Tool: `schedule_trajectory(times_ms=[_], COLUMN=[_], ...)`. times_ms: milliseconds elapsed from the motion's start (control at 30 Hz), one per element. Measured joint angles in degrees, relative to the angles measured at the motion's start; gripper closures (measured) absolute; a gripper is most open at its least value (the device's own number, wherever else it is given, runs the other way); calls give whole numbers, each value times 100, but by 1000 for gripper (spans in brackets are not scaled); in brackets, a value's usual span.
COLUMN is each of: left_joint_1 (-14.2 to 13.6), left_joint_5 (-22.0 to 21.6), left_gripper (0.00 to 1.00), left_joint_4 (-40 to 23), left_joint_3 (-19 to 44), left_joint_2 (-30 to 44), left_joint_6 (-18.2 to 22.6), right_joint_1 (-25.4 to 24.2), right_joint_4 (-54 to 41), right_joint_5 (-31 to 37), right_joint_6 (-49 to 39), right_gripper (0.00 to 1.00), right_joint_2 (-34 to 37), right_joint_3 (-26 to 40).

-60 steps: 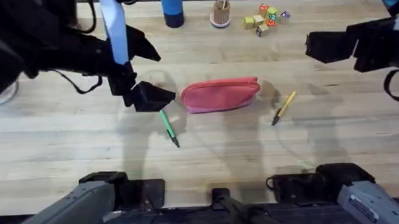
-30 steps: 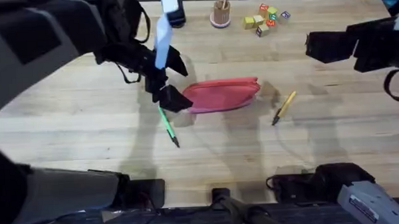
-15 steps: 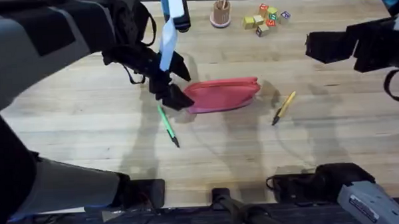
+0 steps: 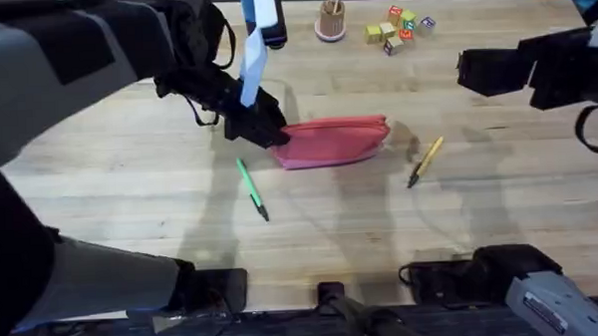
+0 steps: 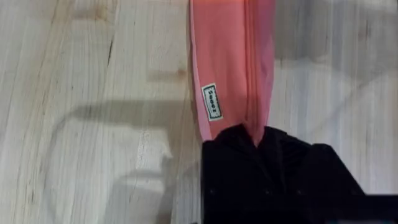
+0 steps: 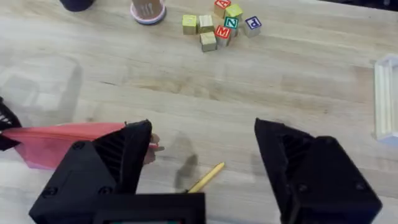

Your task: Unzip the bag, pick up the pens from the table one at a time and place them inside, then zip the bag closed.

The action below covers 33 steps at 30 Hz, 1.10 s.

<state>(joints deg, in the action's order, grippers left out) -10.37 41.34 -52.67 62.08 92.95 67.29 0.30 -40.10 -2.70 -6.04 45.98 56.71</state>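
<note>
The pink-red bag point(image 4: 336, 142) lies across the middle of the table point(image 4: 131, 204), its zipper line running along its top point(image 5: 249, 62). My left gripper point(image 4: 269, 130) is at the bag's left end; in the left wrist view its black fingers point(image 5: 261, 168) are shut on that end of the bag point(image 5: 224, 62). The green pen point(image 4: 252, 190) lies just in front of the bag's left end. The yellow pen point(image 4: 425, 161) lies to the right of the bag. My right gripper point(image 4: 467, 70) hovers open at the far right, beyond the yellow pen point(image 6: 205, 177) and the bag's right end point(image 6: 56, 140).
Lettered toy blocks point(image 4: 399, 27), a small wooden cup point(image 4: 330, 22) and a blue bottle point(image 4: 264, 20) stand along the table's far edge. A clear box point(image 6: 387, 99) sits at the right. Bare wood lies in front of the pens.
My left gripper moved right and down, from beside the green pen's top onto the bag's left end. The right arm, the bag and both pens stayed put.
</note>
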Motion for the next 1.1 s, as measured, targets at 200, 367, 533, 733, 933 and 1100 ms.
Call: schedule_trajectory(times_ms=[200,367,533,733,933,1100], left_joint_1=[0,0,0,0,0,0], left_joint_5=[2,2,2,2,2,2], left_gripper=[957,957,957,958,958,958], left_joint_4=[-2,5,24,33,37,42], left_joint_3=[0,0,0,0,0,0], left_joint_2=[0,0,0,0,0,0], left_joint_6=[0,0,0,2,0,0], right_joint_1=[0,0,0,0,0,0], right_joint_4=[-49,-245,-435,-455,-519,-531], right_joint_5=[-322,-565,-677,-728,-763,-765], right_joint_6=[-2,73,531,1427,2329,2891], right_gripper=[5,5,5,5,5,5], right_joint_2=[0,87,379,648,781,874], right_joint_3=[0,2,2,2,2,2])
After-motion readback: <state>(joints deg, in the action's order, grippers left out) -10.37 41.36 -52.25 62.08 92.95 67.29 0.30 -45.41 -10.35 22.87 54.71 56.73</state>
